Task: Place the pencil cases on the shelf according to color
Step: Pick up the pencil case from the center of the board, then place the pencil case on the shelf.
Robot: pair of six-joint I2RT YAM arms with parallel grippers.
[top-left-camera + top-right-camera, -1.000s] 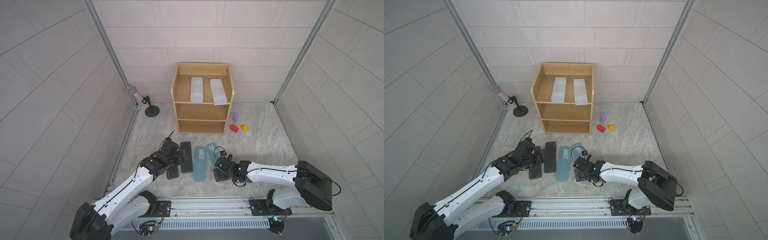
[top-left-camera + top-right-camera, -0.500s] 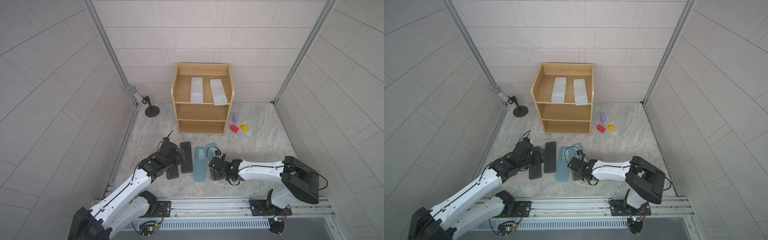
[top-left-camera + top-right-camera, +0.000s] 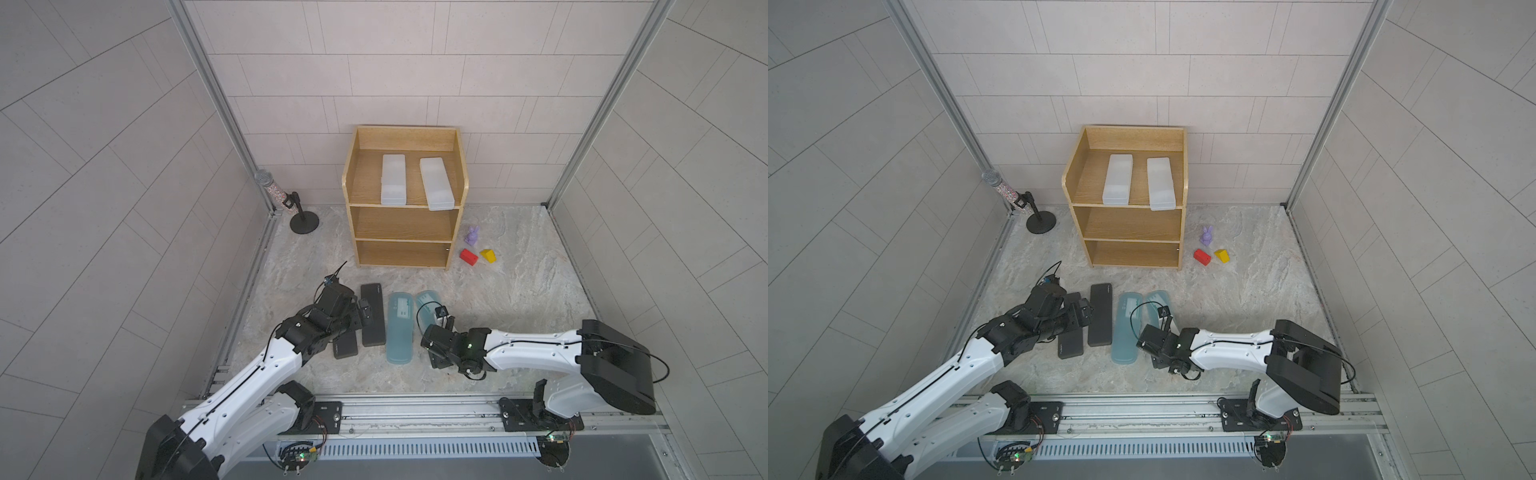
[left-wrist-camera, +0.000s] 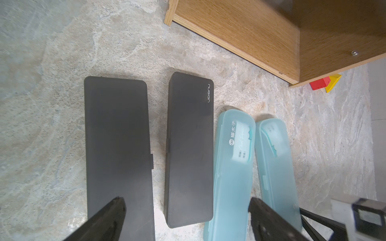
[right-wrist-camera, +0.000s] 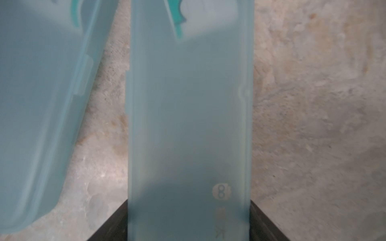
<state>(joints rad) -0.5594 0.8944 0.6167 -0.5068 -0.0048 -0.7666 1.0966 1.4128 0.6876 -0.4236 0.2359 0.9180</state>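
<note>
Shelving unit of light wood with three open-front levels (image 3: 405, 141) stands on the marbled stone floor (image 3: 519, 299) against the back wall. Left gripper (image 4: 187, 200), black, hangs over the floor row with jaws spread wide, grasping nothing. The branded matte black rectangular case (image 4: 189, 146) lies between its fingers in the wrist view. Right gripper (image 5: 189, 203): jaws clenched against both long sides of one translucent teal round-ended case (image 5: 188, 114), at the end nearest the arm. Second teal case (image 3: 400, 328) lies just beside it. Next come the branded black case and the second matte black case (image 3: 345, 345), which is partly under the left gripper in both top views. All four lie side by side on the floor before the shelving unit. Two frosted white plastic cases (image 3: 393, 178) (image 3: 436, 183) rest on the top level, the right one skewed. Microphone (image 3: 270, 192) on a black round-based stand is left of the unit. Red block (image 3: 468, 257), yellow wedge (image 3: 488, 255) and purple rabbit figure (image 3: 473, 235) sit close together to its right.
</note>
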